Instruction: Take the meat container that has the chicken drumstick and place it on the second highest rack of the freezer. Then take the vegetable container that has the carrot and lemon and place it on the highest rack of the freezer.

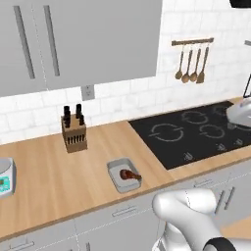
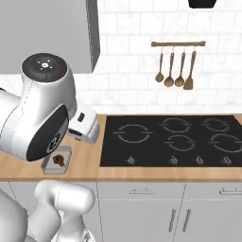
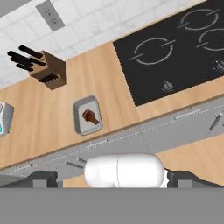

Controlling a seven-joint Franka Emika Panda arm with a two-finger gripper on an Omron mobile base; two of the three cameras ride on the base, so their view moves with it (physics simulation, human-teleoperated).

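The meat container (image 1: 117, 180), a small grey tray, lies near the front edge of the wooden counter (image 1: 49, 166), left of the cooktop. The reddish-brown chicken drumstick (image 1: 130, 174) rests inside it. The container (image 3: 80, 124) and drumstick (image 3: 90, 117) also sit left of centre in the hand view, far below the hand. In the right base view the tray (image 2: 49, 165) peeks out under the arm, with the drumstick (image 2: 59, 159) in it. My gripper (image 3: 113, 180) hangs high above the counter's front, jaws wide open, nothing between them. The freezer and the vegetable container with carrot and lemon are out of view.
A knife block (image 1: 73, 131) stands at the back of the counter. A kitchen scale (image 1: 5, 177) sits at the far left. The black cooktop (image 1: 196, 132) lies to the right, with wooden utensils (image 1: 192, 61) hanging above it. Grey wall cabinets (image 1: 78, 39) overhang the counter.
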